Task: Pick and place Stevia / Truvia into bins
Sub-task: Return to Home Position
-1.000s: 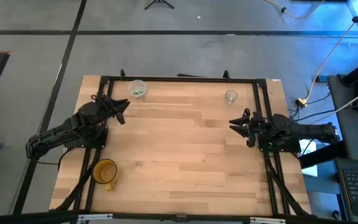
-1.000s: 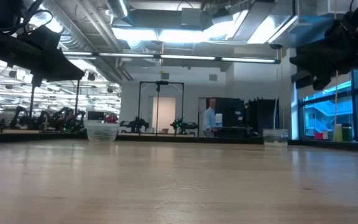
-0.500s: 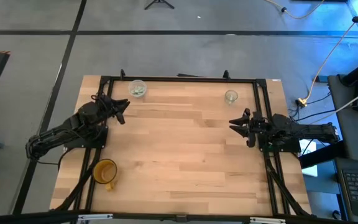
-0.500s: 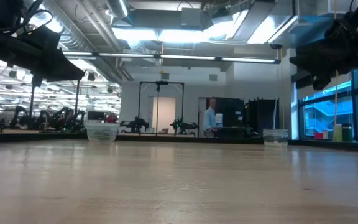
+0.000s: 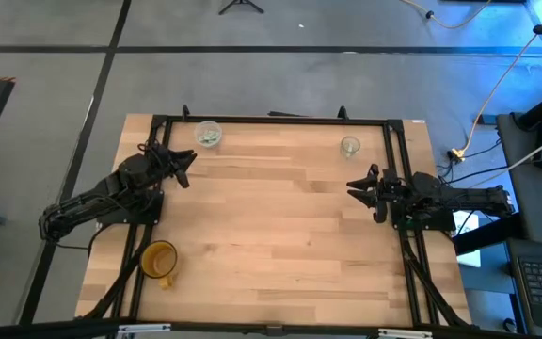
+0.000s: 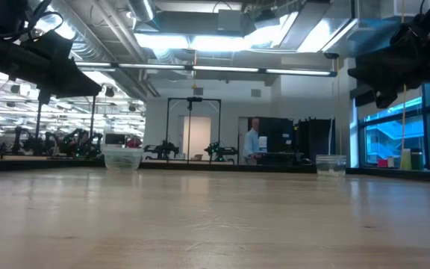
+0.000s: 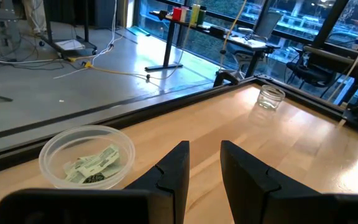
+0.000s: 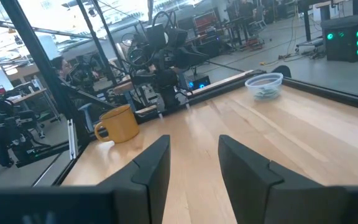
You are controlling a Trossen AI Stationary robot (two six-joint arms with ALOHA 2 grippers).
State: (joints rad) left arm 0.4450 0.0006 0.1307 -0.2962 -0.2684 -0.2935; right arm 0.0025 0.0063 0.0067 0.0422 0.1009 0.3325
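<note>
On the table (image 5: 280, 235), the wider cup (image 5: 208, 134) stands far left with the sachets (image 7: 95, 165) inside it, and the narrower cup (image 5: 349, 146) stands far right. The mug (image 5: 159, 260) sits near left. The left gripper (image 5: 188, 169) hangs above the left side, and the right gripper (image 5: 358, 191) above the right side.

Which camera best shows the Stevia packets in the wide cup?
Left wrist view: the packets lie plainly visible inside the wide cup. High view shows only a greenish speck; low view just the cup's side; right wrist view, it far off.
</note>
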